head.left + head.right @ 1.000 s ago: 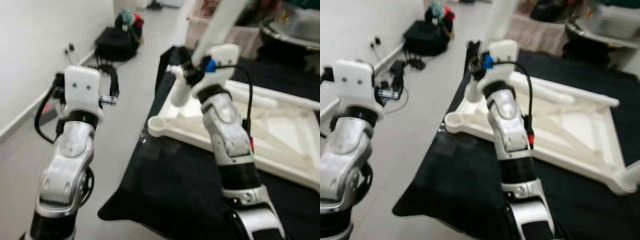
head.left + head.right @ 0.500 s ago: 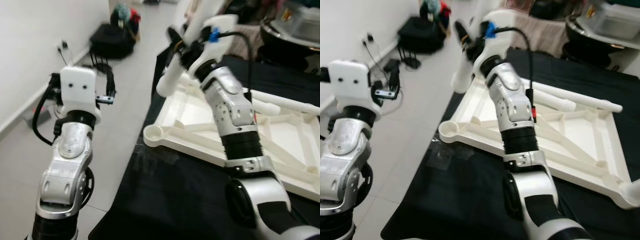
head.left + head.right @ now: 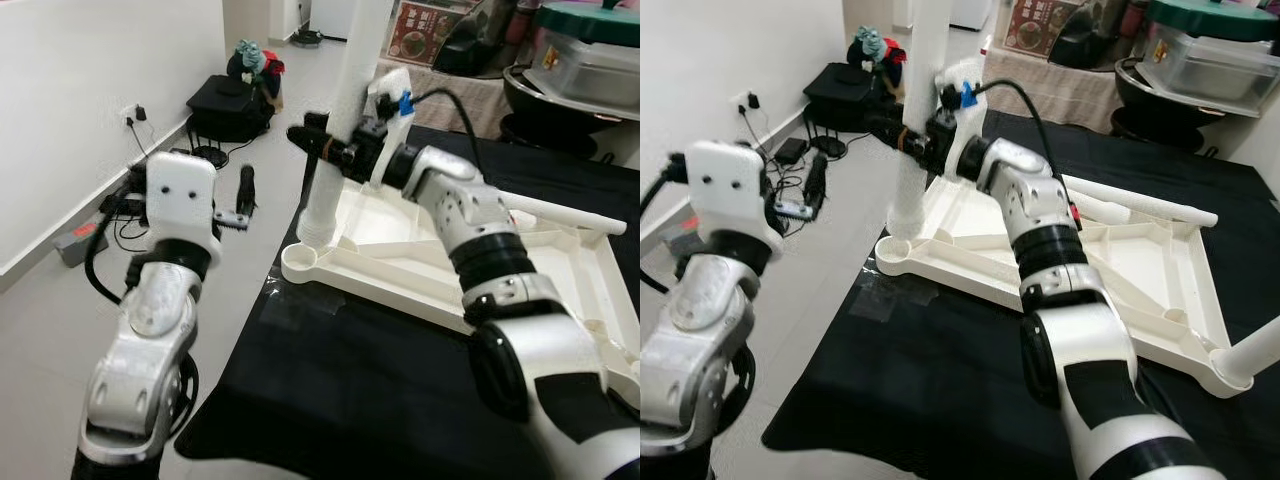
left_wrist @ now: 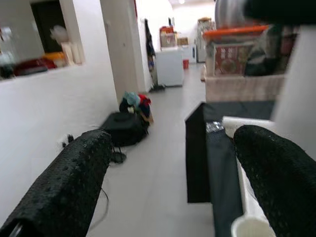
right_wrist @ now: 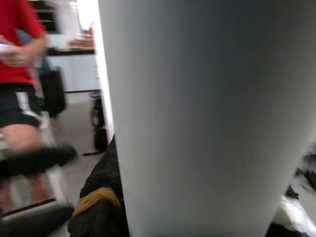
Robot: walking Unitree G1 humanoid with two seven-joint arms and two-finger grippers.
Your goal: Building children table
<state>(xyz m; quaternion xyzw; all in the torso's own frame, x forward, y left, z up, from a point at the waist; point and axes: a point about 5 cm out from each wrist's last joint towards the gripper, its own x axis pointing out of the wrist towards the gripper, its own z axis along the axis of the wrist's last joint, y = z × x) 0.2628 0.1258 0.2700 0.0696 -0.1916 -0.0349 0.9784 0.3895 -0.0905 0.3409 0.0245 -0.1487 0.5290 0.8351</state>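
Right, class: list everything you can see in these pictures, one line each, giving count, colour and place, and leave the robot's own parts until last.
Table top: one, white, upside down on the black cloth.
Table leg: one, white, upright over the near-left corner socket, held by the right end effector.
Other legs: at least two, white, loose along the far edge; a third fitted in its socket at the near-right corner.
Cloth: one, black, spread over a raised table.
Bag: one, black, by the wall.
Person: one, red top, seen in the right wrist view.
Left end effector: black fingers, open, beside the cloth.
Right end effector: black fingers, shut on the leg.
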